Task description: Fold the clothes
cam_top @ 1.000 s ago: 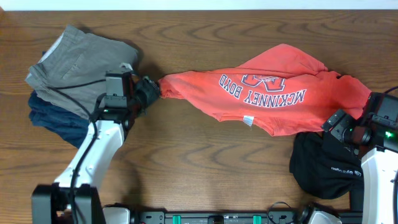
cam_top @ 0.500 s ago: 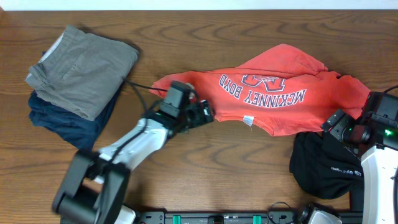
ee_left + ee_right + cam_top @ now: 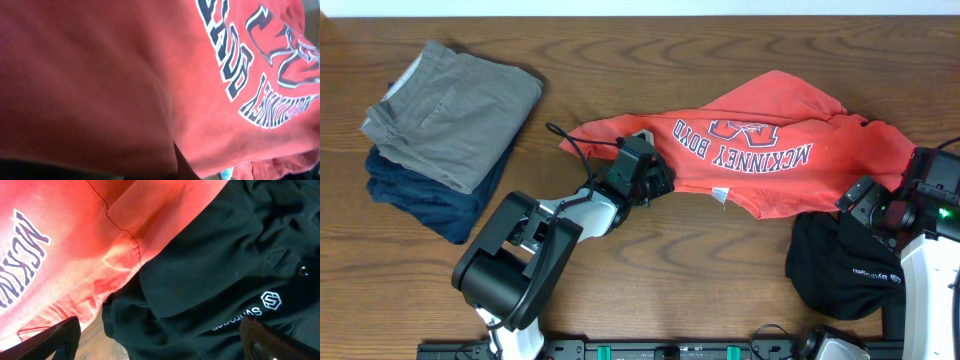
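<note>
T-shirt (image 3: 770, 130), coral, lettering up: lies crumpled lengthwise across the middle of the table (image 3: 670, 280), its right end touching a black garment (image 3: 840, 265) at the near right; a folded khaki garment (image 3: 455, 110) is stacked on a navy garment (image 3: 415, 195) at the far left, well apart from the shirt. Left gripper (image 3: 660, 185): jaws fully closed at the shirt's lower-left edge, apparently pinching the fabric, with red cloth filling its wrist view. Right gripper (image 3: 860, 200): jaws spread wide and holding nothing, above the line where the shirt's right end meets the black garment.
</note>
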